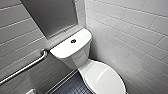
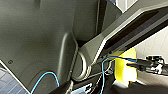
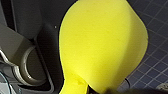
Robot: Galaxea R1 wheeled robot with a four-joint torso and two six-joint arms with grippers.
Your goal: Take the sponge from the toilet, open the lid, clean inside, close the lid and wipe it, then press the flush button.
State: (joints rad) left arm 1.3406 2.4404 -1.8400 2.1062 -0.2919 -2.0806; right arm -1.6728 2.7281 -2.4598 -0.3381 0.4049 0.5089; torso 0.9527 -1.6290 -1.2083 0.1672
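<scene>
Soft yellow sponge point(image 3: 100, 45) was gripped by R hand point(image 2: 132, 65) over dark tiled floor point(image 3: 156, 37); glossy lid point(image 1: 105, 80) seen shut; L hand unclear.

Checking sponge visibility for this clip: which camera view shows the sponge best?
Right wrist view: the sponge looms large, its rounded shape plain. The left wrist view catches a yellow part of it past the robot's arm.

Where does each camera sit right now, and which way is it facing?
Head: high on the robot, facing forward and down at the shut lid and the flush button.
Left wrist: on the left arm, facing across the robot's own dark body to the sponge.
Right wrist: on the right arm, facing down past the sponge to the floor tiles; robot's body alongside.
Shared: both wrist views catch the sponge.
</scene>
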